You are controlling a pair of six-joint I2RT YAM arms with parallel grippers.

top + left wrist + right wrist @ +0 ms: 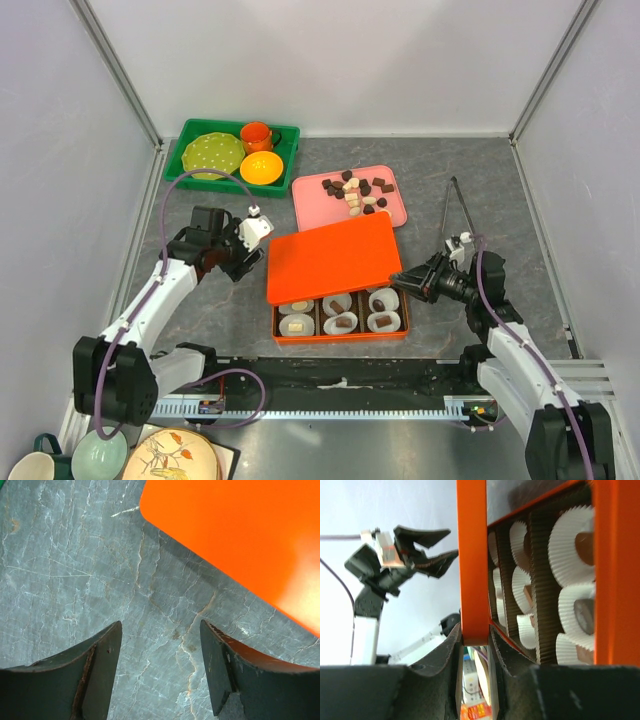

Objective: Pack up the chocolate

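Off the desk's near-left corner: mug point(25, 465), pale green bowl point(98, 455), patterned plate point(172, 458). On the desk point(480, 170), near the middle of the near edge, sits an orange box point(340, 338). Its near row of three compartments is uncovered, with white paper cups point(296, 323) in each. Chocolates point(344, 322) sit in the cups: cream on the left, brown in the middle and right. An orange lid point(335, 255) lies askew over the rest of the box and blocks the view into it. The right gripper point(475, 640) has its fingers pressed onto the lid's right edge, pinching it. The left gripper point(160, 625) is spread wide and holds nothing; it is over bare desk just beside the lid's left corner, not touching it. Behind the lid is a pink tray point(310, 210) with loose chocolates, dark, reddish and cream, piled mid-tray. Tongs point(460, 205) lie right of the tray. In the far-left corner, a green tray point(285, 130) holds a green plate point(212, 153), an orange cup point(258, 135) and an orange bowl point(262, 167).
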